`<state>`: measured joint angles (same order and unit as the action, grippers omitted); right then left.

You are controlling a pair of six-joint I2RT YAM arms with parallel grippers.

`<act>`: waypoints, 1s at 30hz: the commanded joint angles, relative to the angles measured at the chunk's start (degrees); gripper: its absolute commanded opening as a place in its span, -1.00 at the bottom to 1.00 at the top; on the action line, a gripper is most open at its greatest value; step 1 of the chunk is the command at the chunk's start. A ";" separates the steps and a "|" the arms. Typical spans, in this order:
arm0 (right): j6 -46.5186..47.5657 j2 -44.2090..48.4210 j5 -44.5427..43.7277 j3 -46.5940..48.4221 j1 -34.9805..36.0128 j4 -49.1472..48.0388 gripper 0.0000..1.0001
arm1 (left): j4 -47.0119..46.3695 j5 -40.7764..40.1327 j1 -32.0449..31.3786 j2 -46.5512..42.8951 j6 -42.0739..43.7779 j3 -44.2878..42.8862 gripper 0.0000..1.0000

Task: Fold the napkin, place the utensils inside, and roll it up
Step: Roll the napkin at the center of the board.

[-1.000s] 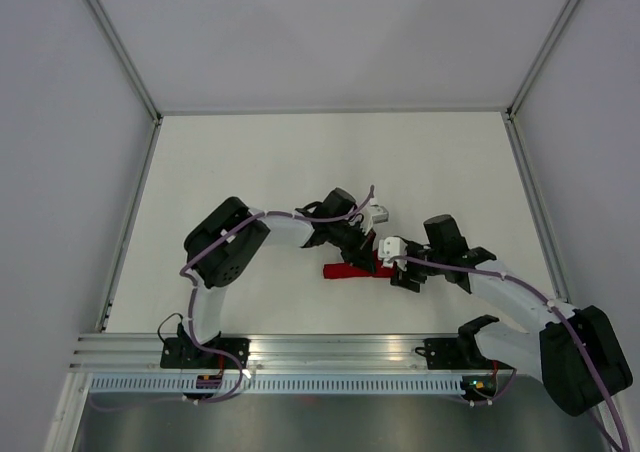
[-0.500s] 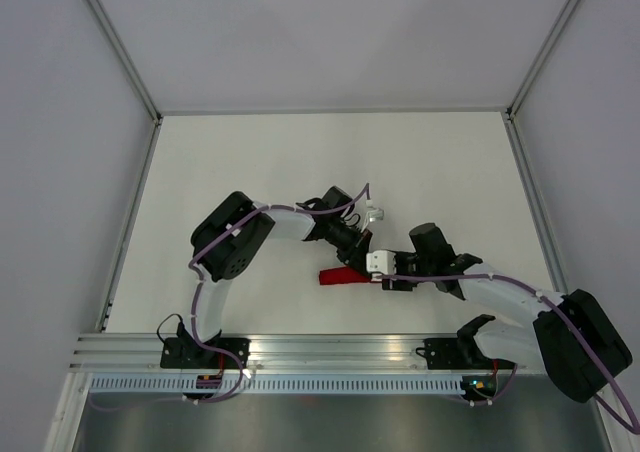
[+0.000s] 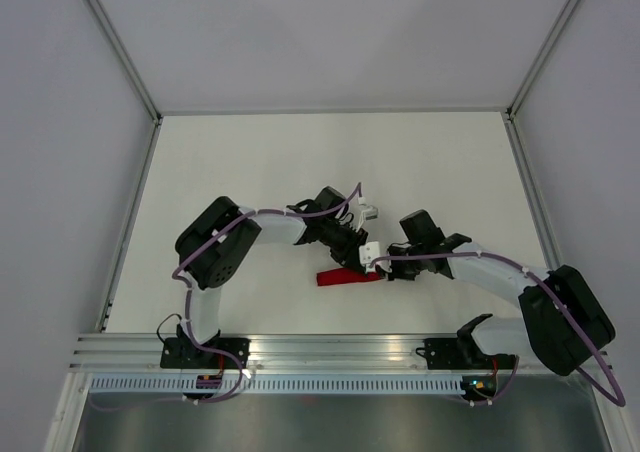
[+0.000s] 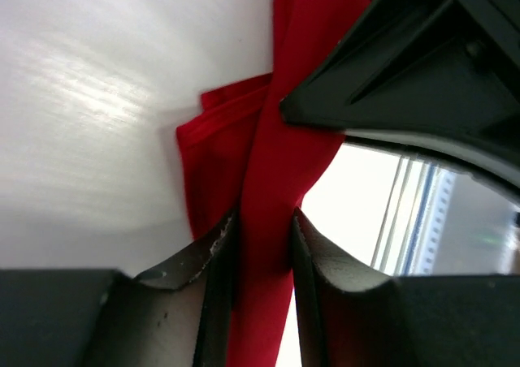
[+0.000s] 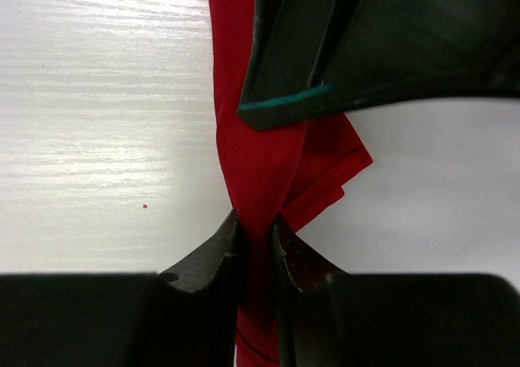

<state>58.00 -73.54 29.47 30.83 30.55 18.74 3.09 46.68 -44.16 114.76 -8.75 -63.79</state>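
A red napkin point(image 3: 338, 278), rolled into a narrow strip, lies on the white bench point(image 3: 250, 162). Both arms bend inward, elbows out, wrists meeting low over the napkin's right half. The left fingers point(image 4: 207, 261) stand slightly apart, cloth filling the gap and touching both. The right fingers point(image 5: 211, 257) pinch the napkin tightly, just beside them.
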 commanded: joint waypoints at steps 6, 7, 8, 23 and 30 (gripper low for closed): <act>4.49 -8.36 5.23 8.44 -4.26 17.36 -0.75 | -18.90 -18.98 0.83 -15.52 -2.32 15.08 -0.14; 4.93 -9.33 5.59 9.33 -4.79 18.34 -0.75 | -21.00 -20.12 0.83 -16.58 -2.23 16.49 -0.14; 6.24 -10.39 6.03 11.34 -5.05 19.57 -0.76 | -24.76 -22.66 0.83 -17.89 -1.97 19.38 -0.14; 11.17 -34.38 11.66 31.12 -10.33 36.18 -0.76 | -42.64 -49.02 -13.39 -28.37 15.59 34.52 0.12; 10.29 -38.70 11.40 34.56 -10.59 37.59 -0.76 | -40.45 -54.23 -20.52 -22.92 25.79 30.66 0.37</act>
<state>65.87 -108.90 42.85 64.77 19.97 57.91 -35.51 -2.42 -62.76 89.58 7.92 -30.37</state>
